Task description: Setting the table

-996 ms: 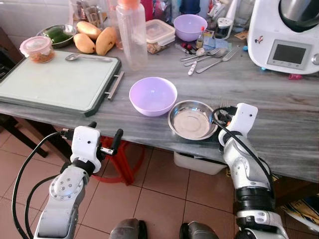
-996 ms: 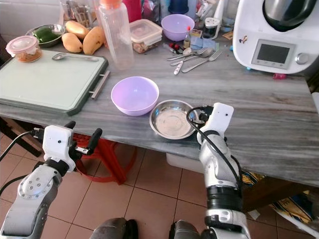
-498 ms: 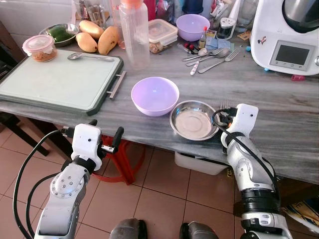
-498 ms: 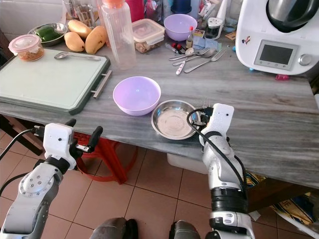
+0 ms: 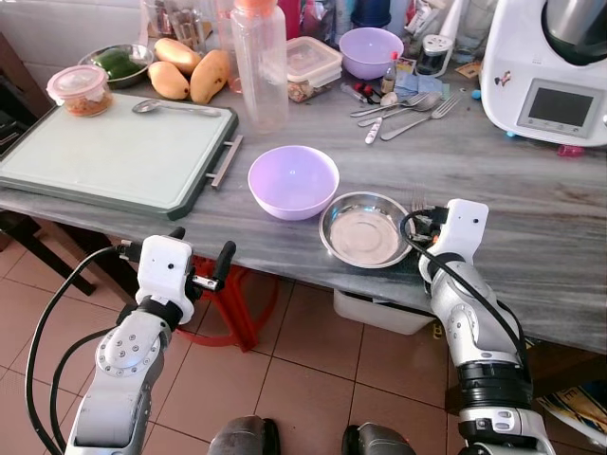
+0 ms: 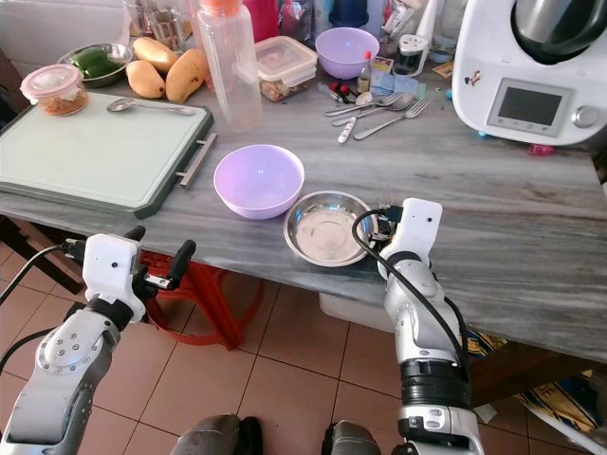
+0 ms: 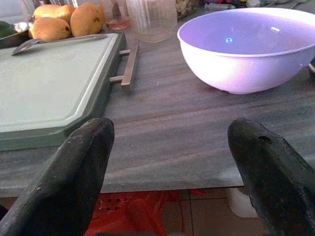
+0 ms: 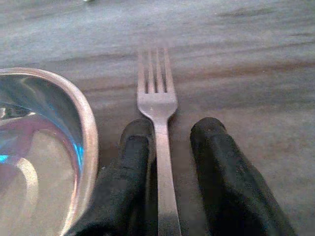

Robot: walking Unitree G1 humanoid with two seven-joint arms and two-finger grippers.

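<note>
Laying a fork [image 8: 158, 128] just beside the steel dish [image 5: 363, 228]; right gripper [image 8: 170, 164] fingers loosely straddling its handle; left gripper [image 7: 172, 172] spread wide, idle; next, letting go cleanly without nudging.

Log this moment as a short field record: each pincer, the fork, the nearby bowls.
right pincer: at table edge, fingers astride the fork handle, small gap on one side
fork: flat on the table, tines pointing away, beside the steel bowl
purple bowl: left of the steel bowl
left pincer: open, just off the table edge, facing the purple bowl

Mangoes [image 5: 190, 74] and a white kitchen machine [image 5: 555, 66].
</note>
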